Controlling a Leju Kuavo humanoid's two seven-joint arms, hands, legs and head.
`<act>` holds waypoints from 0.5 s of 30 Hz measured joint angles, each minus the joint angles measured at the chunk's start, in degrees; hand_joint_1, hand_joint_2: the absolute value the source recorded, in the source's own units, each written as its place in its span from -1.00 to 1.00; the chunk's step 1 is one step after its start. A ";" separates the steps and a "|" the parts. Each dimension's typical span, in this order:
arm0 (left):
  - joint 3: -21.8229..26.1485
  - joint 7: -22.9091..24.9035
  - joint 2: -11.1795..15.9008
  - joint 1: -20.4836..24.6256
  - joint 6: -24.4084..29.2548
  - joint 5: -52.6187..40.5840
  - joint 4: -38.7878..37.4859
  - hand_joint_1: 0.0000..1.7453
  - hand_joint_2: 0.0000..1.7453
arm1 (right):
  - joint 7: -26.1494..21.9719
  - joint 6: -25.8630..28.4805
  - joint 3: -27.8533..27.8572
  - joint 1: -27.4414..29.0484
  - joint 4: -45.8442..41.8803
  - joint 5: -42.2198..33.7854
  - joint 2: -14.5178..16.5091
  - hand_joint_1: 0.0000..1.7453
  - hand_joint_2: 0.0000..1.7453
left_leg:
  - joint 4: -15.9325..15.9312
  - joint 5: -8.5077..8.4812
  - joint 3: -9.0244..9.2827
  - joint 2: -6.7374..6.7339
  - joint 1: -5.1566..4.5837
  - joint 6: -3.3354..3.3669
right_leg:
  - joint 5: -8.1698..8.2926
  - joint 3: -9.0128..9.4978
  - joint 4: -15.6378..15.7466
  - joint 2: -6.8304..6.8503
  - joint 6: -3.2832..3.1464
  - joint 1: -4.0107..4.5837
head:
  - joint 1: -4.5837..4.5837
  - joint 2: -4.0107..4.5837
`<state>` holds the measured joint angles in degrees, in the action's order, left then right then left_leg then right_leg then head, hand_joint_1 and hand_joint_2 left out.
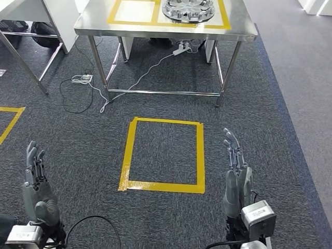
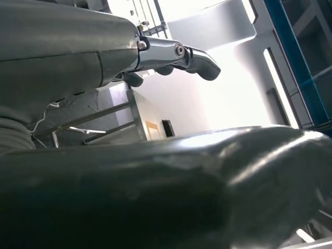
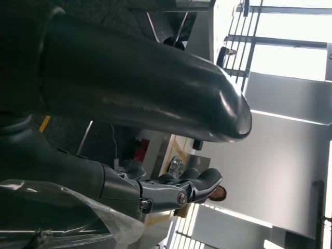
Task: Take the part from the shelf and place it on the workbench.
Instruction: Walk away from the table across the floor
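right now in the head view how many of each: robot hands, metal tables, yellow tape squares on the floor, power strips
robot hands: 2, the left hand and the right hand, both holding nothing
metal tables: 2, the workbench bearing the round part, and a second table at far left
floor tape squares: 2, a whole square and a cut-off corner
power strips: 2, one and another
total: 8

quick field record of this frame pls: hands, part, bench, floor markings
left hand: open, holding nothing
right hand: open, holding nothing
part: round silver metal piece on the workbench, inside a yellow tape outline
workbench: steel table ahead of the robot
floor: yellow tape square on grey carpet between the hands
cables: white power strip under the bench
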<state>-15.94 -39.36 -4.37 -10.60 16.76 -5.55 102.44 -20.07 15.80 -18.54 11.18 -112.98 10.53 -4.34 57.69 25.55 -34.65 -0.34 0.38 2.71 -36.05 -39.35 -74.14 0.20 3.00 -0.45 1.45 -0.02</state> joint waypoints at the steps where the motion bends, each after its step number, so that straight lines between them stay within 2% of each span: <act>1: 0.08 0.00 -0.01 -0.07 -0.01 0.00 0.03 -1.00 -1.00 | 0.13 0.01 -0.04 -0.05 0.02 -0.11 0.01 -1.00 -1.00 | 0.10 -0.88 -1.00 0.02 -0.11 -0.28 | 1.23 3.84 3.87 0.02 -0.31 0.09 | 0.03 0.00; 3: 0.23 0.00 -0.03 -0.23 -0.02 0.00 0.15 -1.00 -1.00 | 0.32 0.05 -0.20 -0.19 0.05 -0.31 0.01 -1.00 -1.00 | 0.30 -2.84 -2.75 -0.01 -0.26 -1.20 | 2.93 11.62 14.06 0.02 -1.19 0.31 | 0.03 0.00; 4: 0.29 0.00 -0.05 -0.30 -0.02 0.00 0.21 -1.00 -1.00 | 0.38 0.10 -0.28 -0.23 0.04 -0.36 0.01 -1.00 -1.00 | 0.31 -3.71 -3.26 -0.03 -0.29 -1.78 | 3.04 14.94 18.97 0.00 -1.77 0.45 | 0.03 0.00; 5: 0.32 0.00 -0.06 -0.36 -0.01 0.00 0.24 -1.00 -1.00 | 0.39 0.15 -0.33 -0.22 0.04 -0.35 0.01 -1.00 -1.00 | 0.30 -4.10 -3.37 -0.06 -0.19 -2.24 | 2.96 14.84 19.72 -0.01 -2.16 0.39 | 0.03 0.00; 6: 0.37 0.00 -0.07 -0.47 -0.01 0.00 0.25 -1.00 -1.00 | 0.41 0.19 -0.36 -0.19 0.04 -0.35 0.01 -1.00 -1.00 | 0.56 -3.75 -3.51 -0.04 -0.08 -2.63 | 3.37 14.63 19.74 0.03 -2.56 0.34 | 0.01 0.00; 7: 0.42 0.00 -0.07 -0.60 0.00 0.00 0.25 -1.00 -1.00 | 0.44 0.22 -0.38 -0.18 0.05 -0.32 0.01 -1.00 -1.00 | 1.64 -2.46 -3.81 0.00 0.00 -2.97 | 3.79 14.45 19.85 0.10 -2.97 0.25 | -0.05 0.00; 8: 0.48 0.00 -0.07 -0.74 0.00 0.00 0.25 -1.00 -1.00 | 0.48 0.22 -0.42 -0.18 0.05 -0.29 0.01 -1.00 -1.00 | 3.83 -0.36 -4.42 0.04 0.08 -3.25 | 4.22 14.22 19.92 0.19 -3.28 0.15 | -0.13 0.00; 10: 0.57 0.00 -0.07 -0.94 0.01 0.00 0.24 -1.00 -1.00 | 0.53 0.26 -0.56 -0.15 0.09 -0.14 0.01 -1.00 -1.00 | 10.95 4.66 -6.30 0.07 0.16 -3.70 | 4.79 13.56 19.77 0.31 -3.62 0.22 | -0.24 0.00; 11: 0.61 0.00 -0.07 -1.00 0.01 0.00 0.24 -1.00 -1.00 | 0.55 0.31 -0.64 -0.14 0.13 -0.01 0.01 -1.00 -1.00 | 14.11 6.09 -6.93 0.07 0.18 -3.84 | 5.03 13.30 19.63 0.33 -3.63 0.26 | -0.23 0.00; 12: 0.64 0.00 -0.07 -1.04 0.01 0.00 0.24 -1.00 -1.00 | 0.55 0.37 -0.71 -0.13 0.17 0.20 0.01 -1.00 -1.00 | 15.66 6.40 -6.84 0.07 0.19 -3.89 | 5.22 13.09 19.44 0.33 -3.60 0.29 | -0.23 0.00; 13: 0.66 0.00 -0.07 -1.06 0.00 0.00 0.24 -1.00 -1.00 | 0.55 0.45 -0.77 -0.12 0.21 0.49 0.01 -1.00 -1.00 | 15.00 5.60 -5.73 0.07 0.18 -3.84 | 5.35 12.96 19.23 0.32 -3.54 0.30 | -0.24 0.00; 15: 0.72 0.00 -0.07 -1.06 0.00 0.00 0.25 -1.00 -1.00 | 0.54 0.68 -0.87 -0.13 0.24 1.26 0.01 -1.00 -1.00 | 8.39 2.57 -1.25 0.00 0.13 -3.39 | 5.35 12.92 18.81 0.39 -3.36 0.32 | -0.23 0.00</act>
<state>-15.22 -39.36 -4.44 -11.66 16.76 -5.55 102.69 -19.52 16.48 -19.41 11.05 -112.74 11.79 -4.33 66.08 28.12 -35.90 -0.34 0.51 -0.68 -30.70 -26.43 -55.33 0.59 -0.36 -0.13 1.21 -0.02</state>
